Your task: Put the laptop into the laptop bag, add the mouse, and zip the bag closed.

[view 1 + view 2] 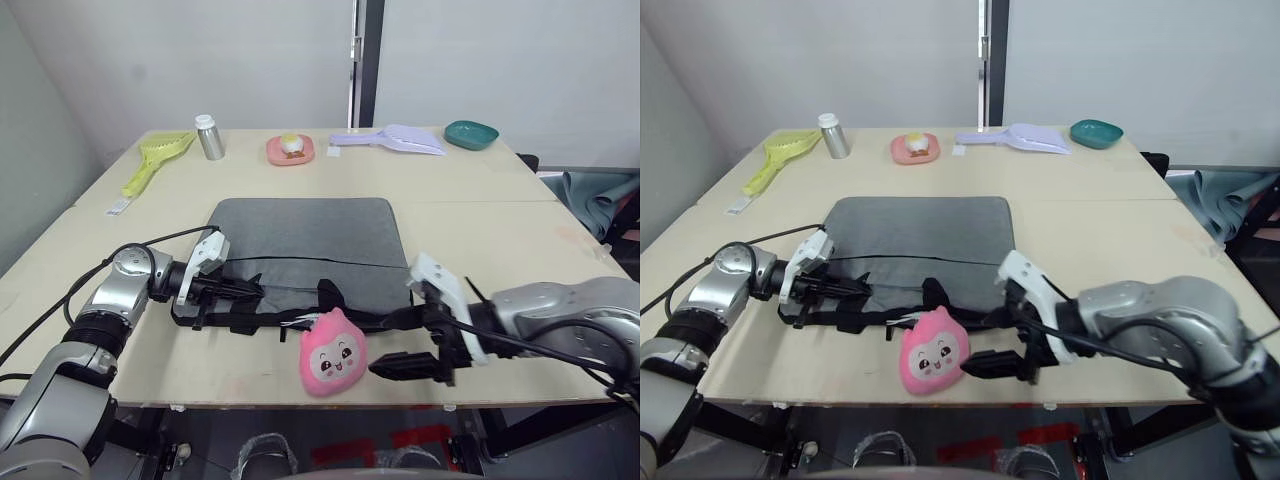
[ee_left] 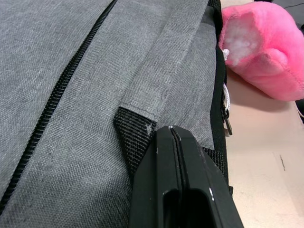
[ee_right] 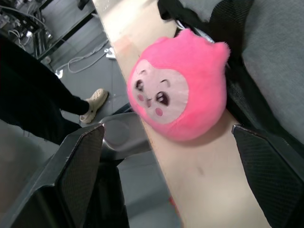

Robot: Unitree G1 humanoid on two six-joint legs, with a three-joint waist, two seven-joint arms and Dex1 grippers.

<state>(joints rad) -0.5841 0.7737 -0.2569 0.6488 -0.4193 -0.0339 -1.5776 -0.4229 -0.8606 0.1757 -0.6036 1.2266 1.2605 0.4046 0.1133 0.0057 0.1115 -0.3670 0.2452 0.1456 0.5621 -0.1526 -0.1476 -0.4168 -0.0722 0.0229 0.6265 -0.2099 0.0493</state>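
On pale wooden table [image 1: 480, 215], laptop bag [image 1: 305, 240], white walls [image 1: 200, 60]

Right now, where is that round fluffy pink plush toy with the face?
The pink plush toy sits at the table's near edge, against the grey fabric laptop bag's black strap handles, just left of the right gripper.

A round fluffy pink plush toy with a face [image 1: 333, 352] sits near the front edge of the pale wooden table [image 1: 480, 215]. Along the far side stand a yellow-green plastic scoop [image 1: 158, 158], a small silver metal can with a white cap [image 1: 209, 137], a pink plate holding food [image 1: 290, 149], a lilac plastic dustpan [image 1: 398, 139] and a teal bowl [image 1: 471, 134].
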